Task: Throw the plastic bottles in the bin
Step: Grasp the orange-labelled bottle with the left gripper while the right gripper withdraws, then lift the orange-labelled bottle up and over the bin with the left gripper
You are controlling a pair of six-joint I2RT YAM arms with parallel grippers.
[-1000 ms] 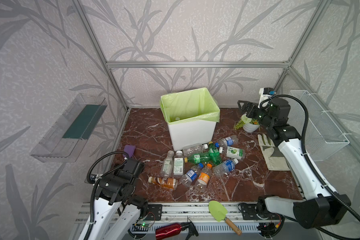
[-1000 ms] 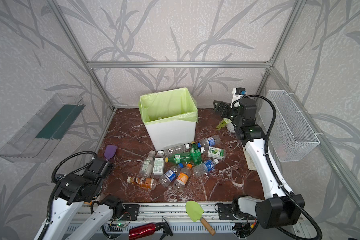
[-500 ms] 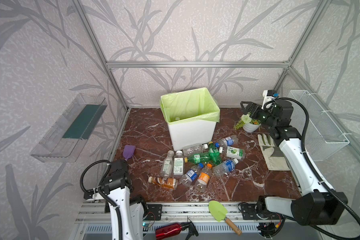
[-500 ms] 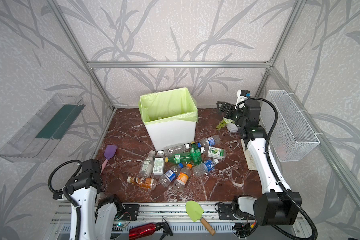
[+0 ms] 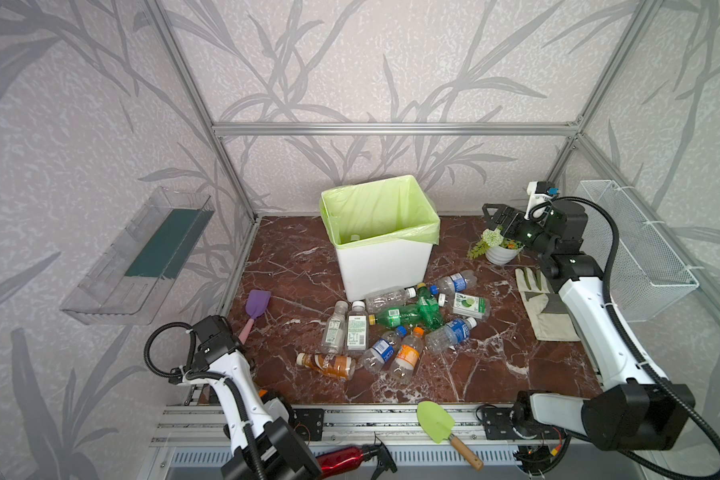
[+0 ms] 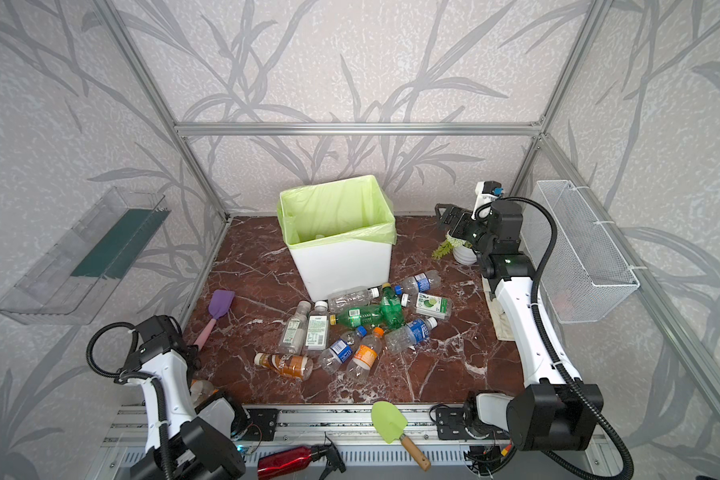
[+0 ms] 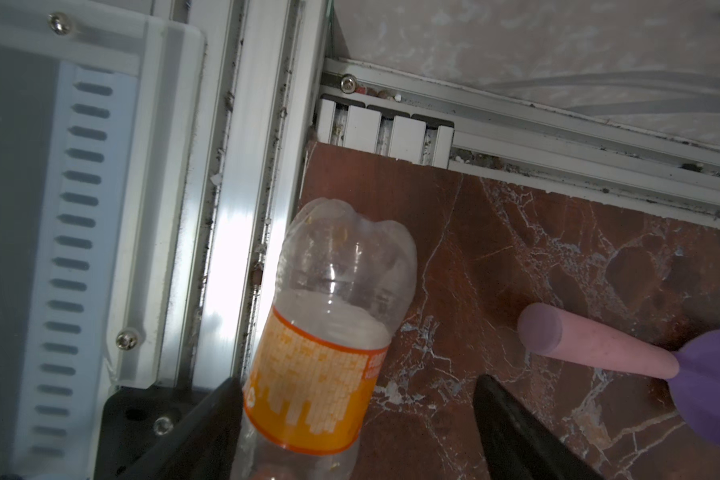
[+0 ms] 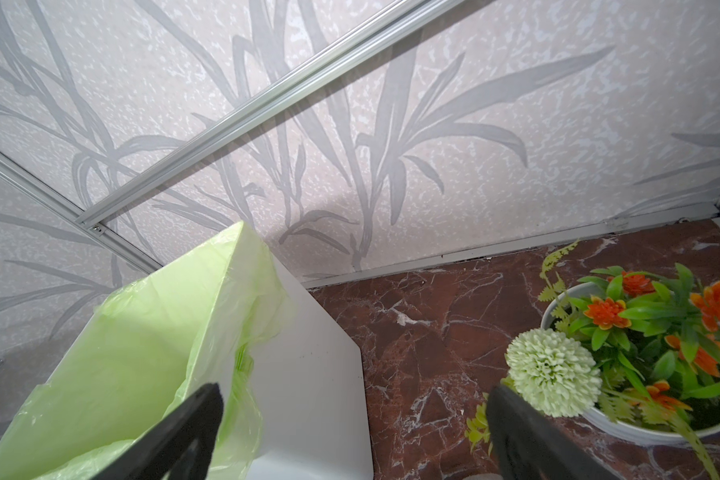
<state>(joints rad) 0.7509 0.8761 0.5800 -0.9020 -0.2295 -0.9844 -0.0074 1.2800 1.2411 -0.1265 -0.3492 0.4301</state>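
Glossy marble tabletop (image 5: 495,374), clear plastic bottles (image 5: 449,334), matt aluminium rail (image 5: 371,415), smooth white plastic bin (image 5: 383,266).

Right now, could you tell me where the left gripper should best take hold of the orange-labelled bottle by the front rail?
I'd grip the orange-labelled bottle across its label band, coming down from above. It lies on its side along the rail, and that band is straight-sided, while the base is lobed.

plastic bottles (image 5: 395,316): lying heaped on marble | bin (image 5: 385,270): upright, green-lined, behind them
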